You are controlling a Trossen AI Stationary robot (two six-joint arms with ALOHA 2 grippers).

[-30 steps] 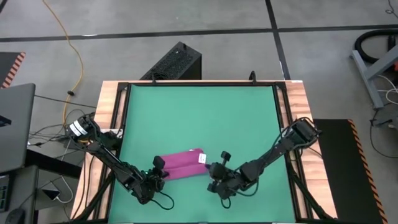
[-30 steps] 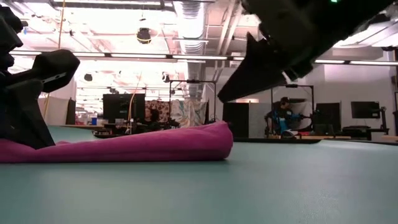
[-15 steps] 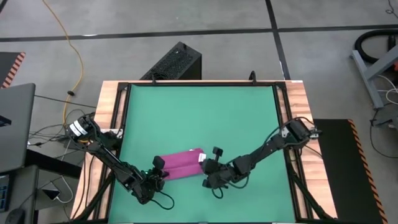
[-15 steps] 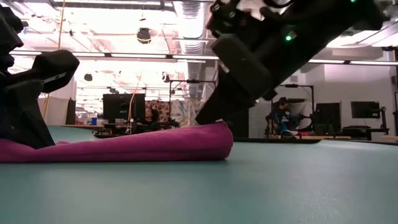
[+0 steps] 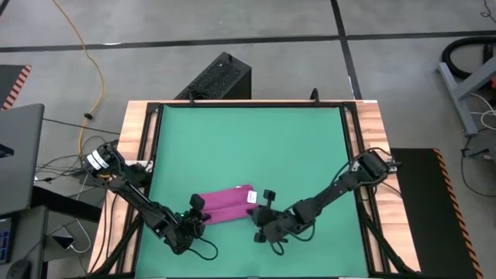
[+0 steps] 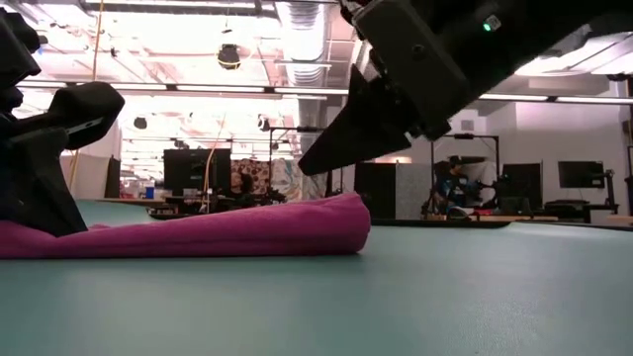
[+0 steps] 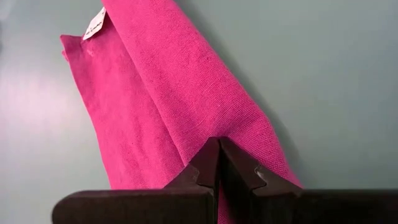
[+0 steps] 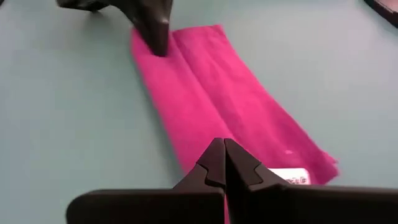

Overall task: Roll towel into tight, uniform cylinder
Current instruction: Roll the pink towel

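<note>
The magenta towel [image 5: 225, 204] lies on the green mat [image 5: 248, 147] near the table's front edge, folded into a long narrow strip with a thicker ridge along it. Its white tag [image 5: 252, 198] is at the right end. My left gripper [image 5: 201, 218] is shut and rests on the towel's left end [image 6: 30, 242]. My right gripper [image 6: 302, 170] is shut and hangs a little above the towel's right end [image 6: 341, 222], clear of it. In the right wrist view its tips [image 8: 224, 146] stand over the cloth near the tag [image 8: 289, 177]. My left gripper sets its shut fingertips [image 7: 211, 155] down on the towel's raised fold [image 7: 214, 127] at the left end, slanting down from the table's near left. Whether any cloth sits between the tips does not show. The towel lies flat on the mat under them.
The mat fills the table inside a wooden rim [image 5: 139, 155], with free mat beyond the towel toward the far edge. A black box [image 5: 221, 76] stands on the floor behind the table. Cables and a laptop [image 5: 19, 155] lie off the left side.
My right gripper has moved toward the table's left, over the towel's right end. It dipped toward the cloth, rolled about its axis, and now hangs just above it. The towel and my left gripper have kept still.
</note>
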